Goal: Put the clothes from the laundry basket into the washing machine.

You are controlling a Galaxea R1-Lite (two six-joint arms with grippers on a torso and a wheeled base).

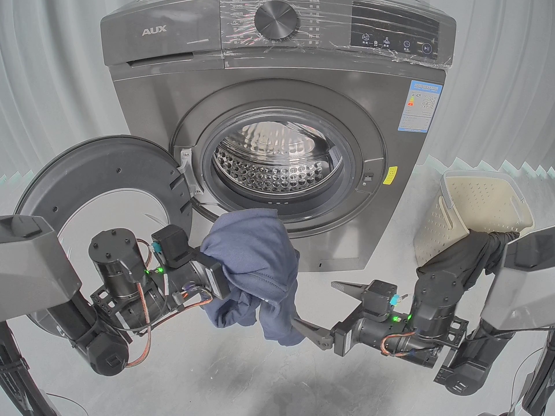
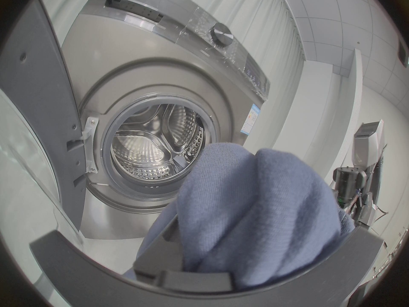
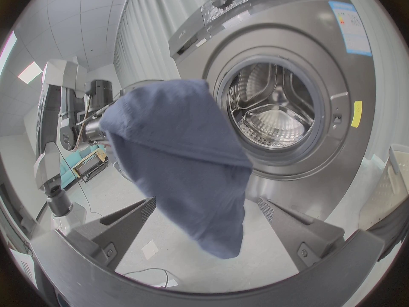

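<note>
A blue garment (image 1: 257, 267) hangs in the air just below the washing machine's open drum (image 1: 277, 157), bunched over my left gripper (image 1: 222, 277), which is shut on it. The cloth (image 2: 255, 209) covers that gripper's fingers in the left wrist view. My right gripper (image 1: 325, 310) stands open beside the garment's lower hem, with one finger reaching the hanging fabric (image 3: 183, 150). The cream laundry basket (image 1: 480, 203) leans at the right of the machine, and a black garment (image 1: 468, 255) spills over its front rim.
The machine's round door (image 1: 98, 186) is swung wide open to the left, behind my left arm. Bare grey floor (image 1: 231, 371) lies in front of the machine. The basket's wall (image 3: 392, 184) stands close beside my right arm.
</note>
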